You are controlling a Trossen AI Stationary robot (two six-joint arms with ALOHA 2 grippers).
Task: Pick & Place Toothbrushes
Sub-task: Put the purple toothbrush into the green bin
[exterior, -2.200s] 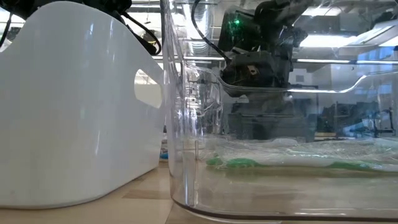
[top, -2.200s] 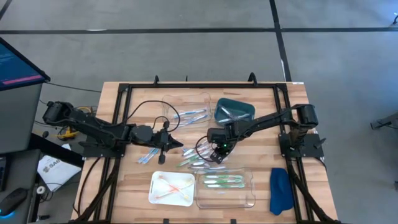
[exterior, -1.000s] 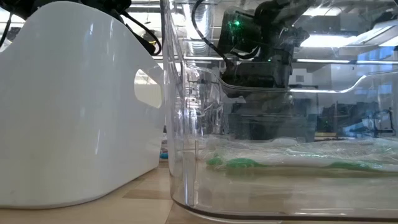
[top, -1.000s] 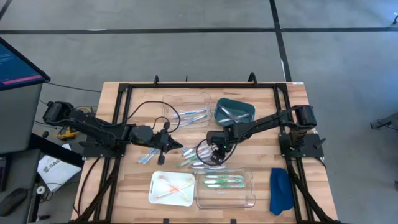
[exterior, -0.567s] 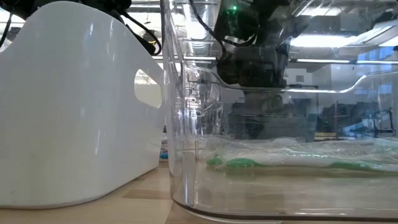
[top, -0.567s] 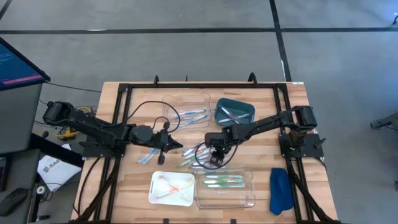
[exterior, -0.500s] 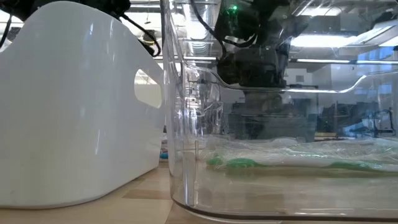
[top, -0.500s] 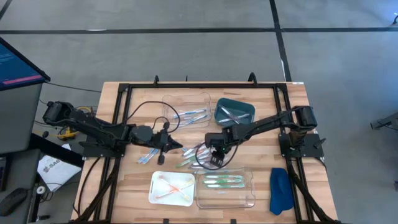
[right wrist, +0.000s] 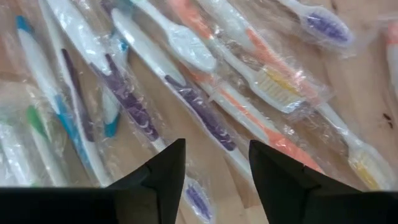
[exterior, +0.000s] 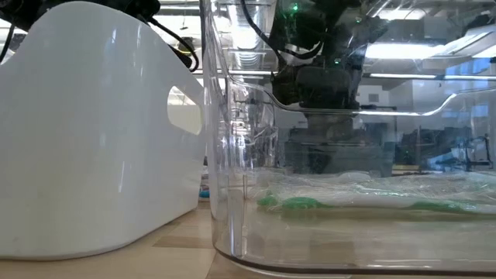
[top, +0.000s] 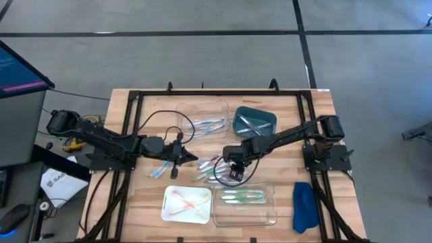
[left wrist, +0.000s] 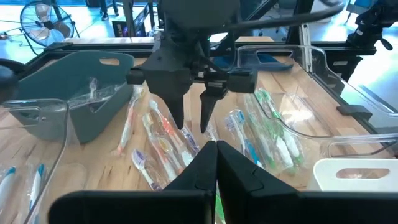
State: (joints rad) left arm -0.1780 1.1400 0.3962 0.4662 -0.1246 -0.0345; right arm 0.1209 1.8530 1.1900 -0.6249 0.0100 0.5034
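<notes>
Several wrapped toothbrushes [top: 210,172] lie loose in a pile on the wooden table's middle; in the right wrist view they [right wrist: 205,87] show white, orange, purple and blue. My right gripper [top: 233,174] hangs over this pile, pointing steeply down, open, its fingers [left wrist: 176,109] just above the brushes with nothing between them. My left gripper [top: 194,159] is shut and empty, left of the pile, pointing level at it. Green toothbrushes [top: 241,196] lie in the near clear tray [top: 270,209].
A white tray [top: 169,212] holds orange brushes at the near left. A far clear tray [top: 185,111] holds blue ones, and a teal tray [top: 266,116] holds white ones. A blue cloth [top: 304,206] lies at the near right. A black frame [top: 202,92] rims the table.
My right gripper has shifted slightly toward the table's near edge over the pile and rolled a little at the wrist, opening wider. The toothbrushes lie as before.
</notes>
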